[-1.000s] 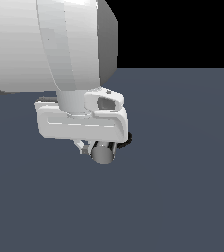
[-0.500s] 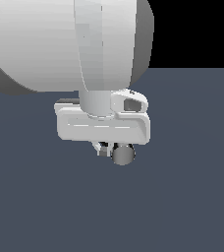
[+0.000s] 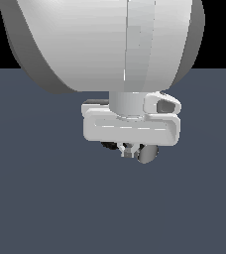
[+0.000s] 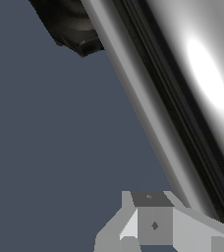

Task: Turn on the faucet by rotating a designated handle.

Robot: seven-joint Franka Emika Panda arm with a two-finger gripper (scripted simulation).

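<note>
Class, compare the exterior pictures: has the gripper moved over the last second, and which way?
Yes. The gripper has shifted toward the exterior view's right, judged against the fixed horizon line where the dark floor meets black.

Your arm (image 3: 105,44) fills most of the exterior view, a big white link hanging down from 12 o'clock with the wrist pointing straight down. The gripper (image 3: 130,153) sits low under the flat white hand body, fingers mostly tucked out of sight. In the wrist view both fingertips show, so you can tell the jaw is shut.
</note>
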